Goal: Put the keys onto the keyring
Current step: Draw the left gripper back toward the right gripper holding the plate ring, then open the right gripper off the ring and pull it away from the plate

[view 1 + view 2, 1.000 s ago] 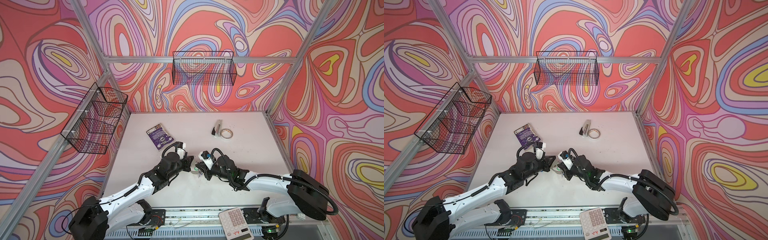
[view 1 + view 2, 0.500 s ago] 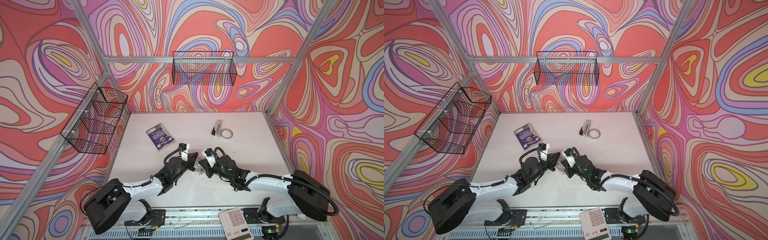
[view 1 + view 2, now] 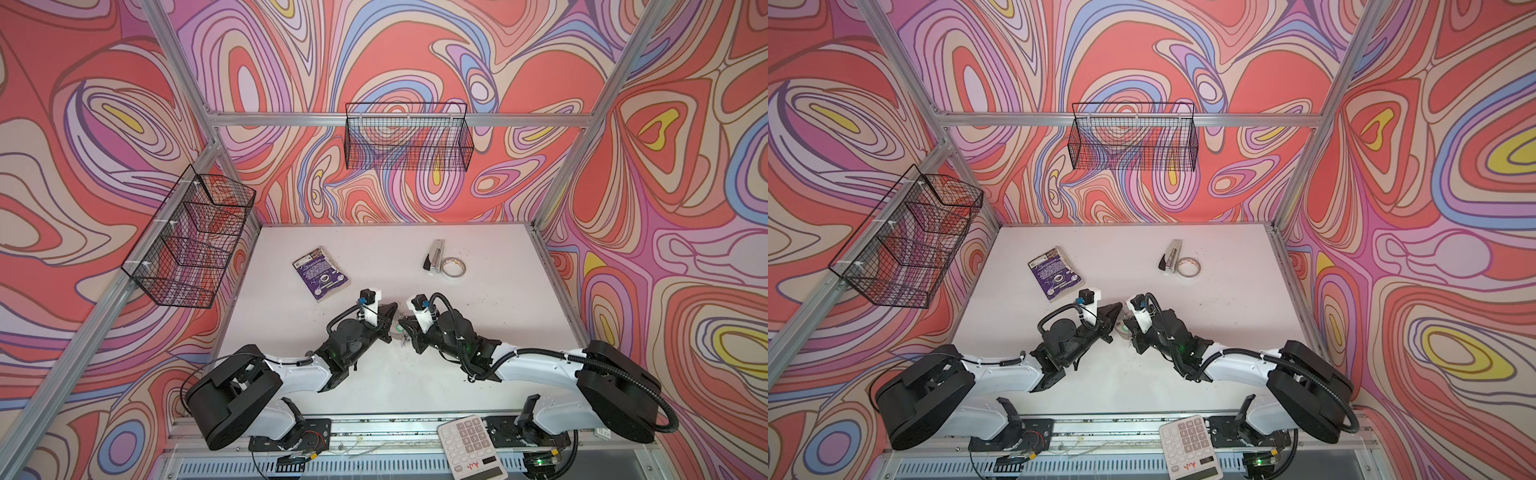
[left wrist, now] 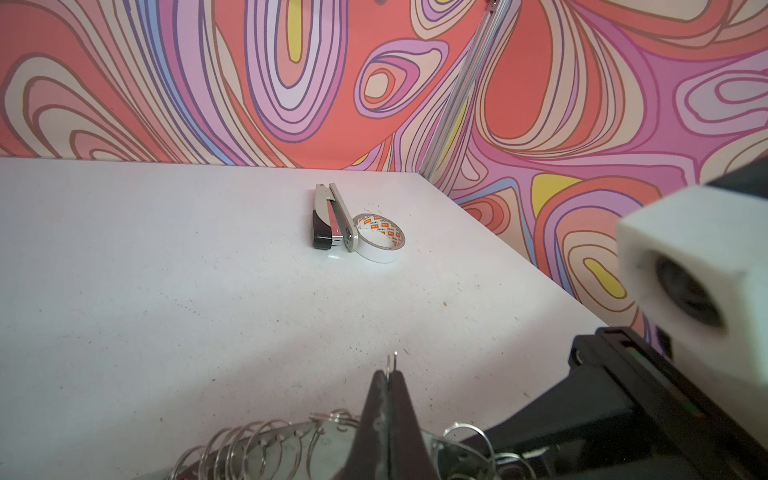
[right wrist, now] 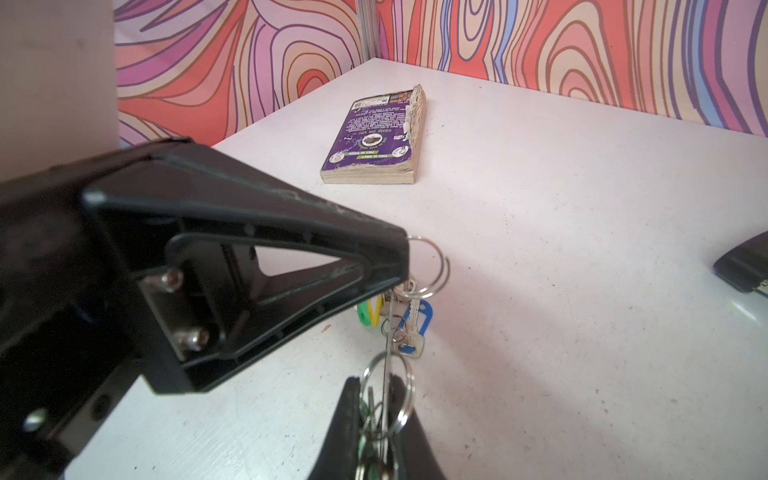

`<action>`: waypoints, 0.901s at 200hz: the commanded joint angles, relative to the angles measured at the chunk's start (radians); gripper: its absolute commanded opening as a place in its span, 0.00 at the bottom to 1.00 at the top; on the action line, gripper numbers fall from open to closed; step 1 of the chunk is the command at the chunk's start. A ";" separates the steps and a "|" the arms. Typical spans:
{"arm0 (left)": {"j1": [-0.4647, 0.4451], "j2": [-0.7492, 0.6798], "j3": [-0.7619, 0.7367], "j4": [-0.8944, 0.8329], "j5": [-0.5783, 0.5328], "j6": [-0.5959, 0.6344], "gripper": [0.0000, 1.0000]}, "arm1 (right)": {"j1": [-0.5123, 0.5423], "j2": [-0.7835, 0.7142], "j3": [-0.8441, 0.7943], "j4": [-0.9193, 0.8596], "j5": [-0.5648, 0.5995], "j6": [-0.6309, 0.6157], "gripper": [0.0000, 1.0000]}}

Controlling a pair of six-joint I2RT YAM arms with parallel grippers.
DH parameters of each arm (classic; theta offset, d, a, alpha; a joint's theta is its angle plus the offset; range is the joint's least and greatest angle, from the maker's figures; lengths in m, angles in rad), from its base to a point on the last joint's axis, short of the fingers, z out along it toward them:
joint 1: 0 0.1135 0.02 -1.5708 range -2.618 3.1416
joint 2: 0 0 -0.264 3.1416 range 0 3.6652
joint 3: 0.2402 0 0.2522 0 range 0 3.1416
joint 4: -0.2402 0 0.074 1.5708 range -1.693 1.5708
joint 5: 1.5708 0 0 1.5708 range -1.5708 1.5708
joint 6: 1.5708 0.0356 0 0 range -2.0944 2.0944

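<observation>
**Both claws on the keyring, black-tagged key not to be seen**

The keyring (image 4: pixel 266 440) hung between the two claws, lifted off the table (image 3: pixel 478 332). The left claw (image 4: pixel 390 374) was fully closed, pinching one small ring (image 5: pixel 430 266) at the keyring's edge. Keys with a green tag (image 5: pixel 365 313) and a blue tag (image 5: pixel 422 320) dangled below that ring. The right claw (image 5: pixel 376 384) was closed almost fully on the opposite edge of the keyring, among its rings. The black-tagged key could not be made out in any view, so whether it was threaded yet could not be told. With both claws engaged, the job looked unfinished.
</observation>
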 commanded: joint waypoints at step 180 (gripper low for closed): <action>0.007 0.146 0.063 0.226 0.133 0.299 0.00 | -0.090 -0.208 -0.202 0.098 -0.141 0.121 0.62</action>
